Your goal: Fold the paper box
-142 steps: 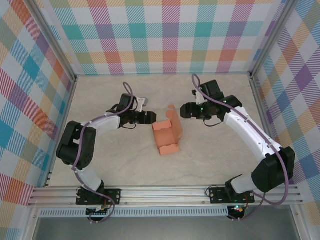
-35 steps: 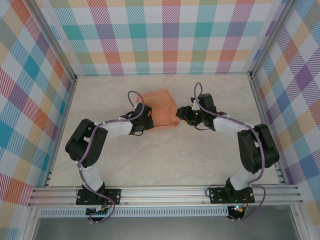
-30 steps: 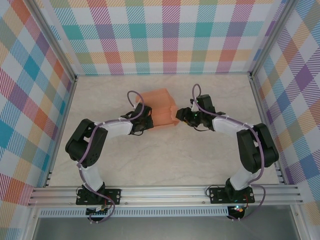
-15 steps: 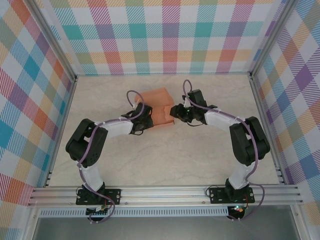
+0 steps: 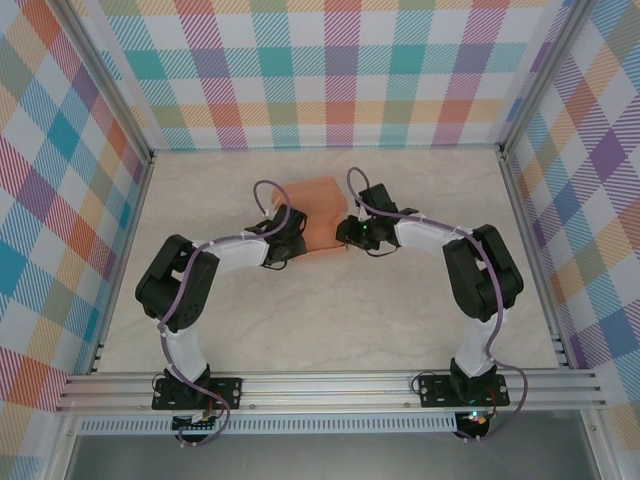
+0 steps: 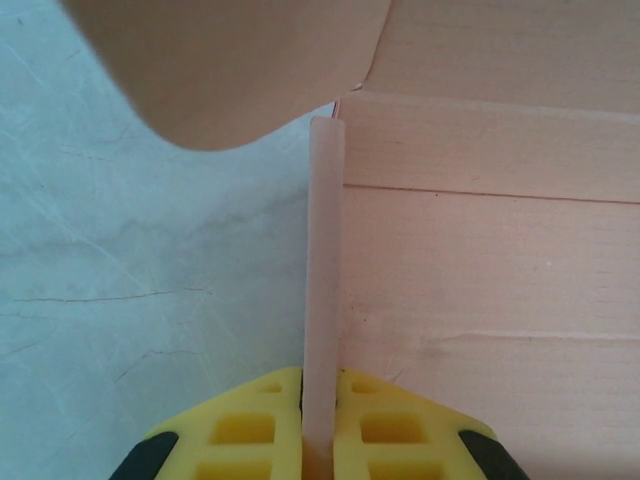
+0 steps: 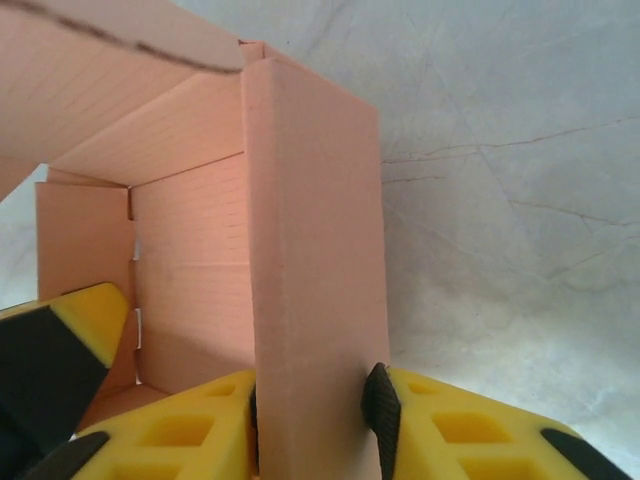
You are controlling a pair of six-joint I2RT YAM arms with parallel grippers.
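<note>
The left gripper (image 6: 320,405) has its yellow fingers (image 6: 240,430) pressed together on a thin edge of the paper box (image 6: 480,250). The card shows edge-on as a pale strip running straight away from them. The right gripper (image 7: 312,425) has a thicker, doubled-looking wall (image 7: 315,250) between its fingers (image 7: 470,425), but it is still closing and not yet clamped on. That reads as a hold from only the left side so far. I'd guess one arm steadies the shell while the other presses a panel home, so nothing springs back open.

From above, the left gripper (image 5: 290,240) and right gripper (image 5: 346,232) come in from either side. The paper box (image 5: 315,205) sits between them, over the middle of the table (image 5: 400,320) and a little toward its far side. I cannot tell whether its underside rests on the table or hangs just clear.

The right wrist view looks into the hollow, so the open side faces that arm, with the wall between its fingers standing upright. A rounded flap (image 6: 230,70) juts out unfolded near the left fingers. The long axis seems to run near to far rather than arm to arm. From above, though, the outline is close to square, so I wouldn't swear to it.
</note>
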